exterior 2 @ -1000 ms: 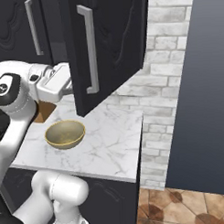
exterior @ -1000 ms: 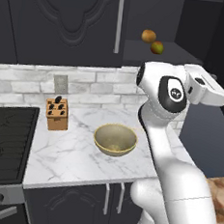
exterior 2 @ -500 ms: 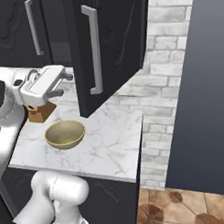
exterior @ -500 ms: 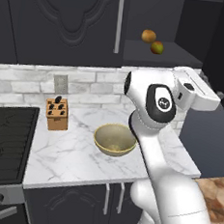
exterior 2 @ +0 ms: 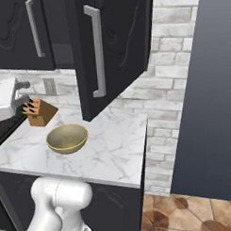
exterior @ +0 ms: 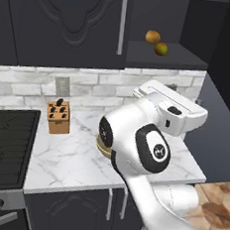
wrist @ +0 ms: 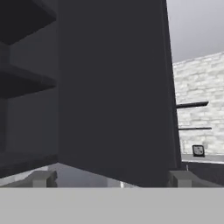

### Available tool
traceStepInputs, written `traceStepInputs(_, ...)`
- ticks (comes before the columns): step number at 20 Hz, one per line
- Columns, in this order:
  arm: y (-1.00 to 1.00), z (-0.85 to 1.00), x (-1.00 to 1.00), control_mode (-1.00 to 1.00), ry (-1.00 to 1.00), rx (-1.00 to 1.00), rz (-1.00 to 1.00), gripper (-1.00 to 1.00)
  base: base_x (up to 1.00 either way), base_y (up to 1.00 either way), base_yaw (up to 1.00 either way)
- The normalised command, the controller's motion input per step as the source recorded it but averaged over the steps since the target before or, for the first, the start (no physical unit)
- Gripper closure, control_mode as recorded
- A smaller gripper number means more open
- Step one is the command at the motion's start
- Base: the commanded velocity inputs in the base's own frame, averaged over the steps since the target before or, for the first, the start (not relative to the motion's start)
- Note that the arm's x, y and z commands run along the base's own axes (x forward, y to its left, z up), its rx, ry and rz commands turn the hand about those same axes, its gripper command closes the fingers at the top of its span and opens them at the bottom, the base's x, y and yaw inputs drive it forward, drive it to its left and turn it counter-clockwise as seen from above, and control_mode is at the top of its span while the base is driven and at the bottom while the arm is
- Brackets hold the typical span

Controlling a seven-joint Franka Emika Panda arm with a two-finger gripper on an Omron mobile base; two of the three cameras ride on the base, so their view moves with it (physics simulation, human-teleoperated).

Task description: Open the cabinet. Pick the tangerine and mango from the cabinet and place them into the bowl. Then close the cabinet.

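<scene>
The cabinet's right door stands swung open, its silver handle facing the room; the left door is shut. On the open shelf lies the mango, green and red. Next to it sits a round dull-orange fruit; I cannot tell whether it is the tangerine. The tan-gold bowl rests on the marble counter, mostly hidden behind my arm in the left base view. My gripper is open and holds nothing, facing the open door's dark panel. Its white hand hovers above the counter, below the shelf.
A wooden knife block stands by the brick wall, left of the bowl. A black stove lies at the counter's left end. A tall dark wall closes off the right side past the counter's edge.
The arm has swung left and slightly down, carrying the hand away from the open door toward the space over the bowl. The gripper stayed open.
</scene>
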Motion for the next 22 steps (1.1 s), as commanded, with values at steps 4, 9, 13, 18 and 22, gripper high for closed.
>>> traceStepInputs(4,0.59,0.14,0.0,-1.0,0.0,-0.04,0.37,-1.0,0.0,0.0,0.0)
traceStepInputs(9,0.26,0.36,0.0,-1.0,-0.01,-0.01,0.3,-1.0,0.0,0.0,0.0)
traceStepInputs(13,0.21,0.39,0.02,-1.0,0.0,0.0,0.25,-1.0,0.0,0.0,0.0)
traceStepInputs(18,0.08,0.27,0.23,-1.0,0.0,0.0,0.18,-1.0,0.0,0.0,0.0)
traceStepInputs(22,0.1,0.11,0.37,-1.0,0.0,0.0,0.14,-1.0,0.0,0.0,0.0)
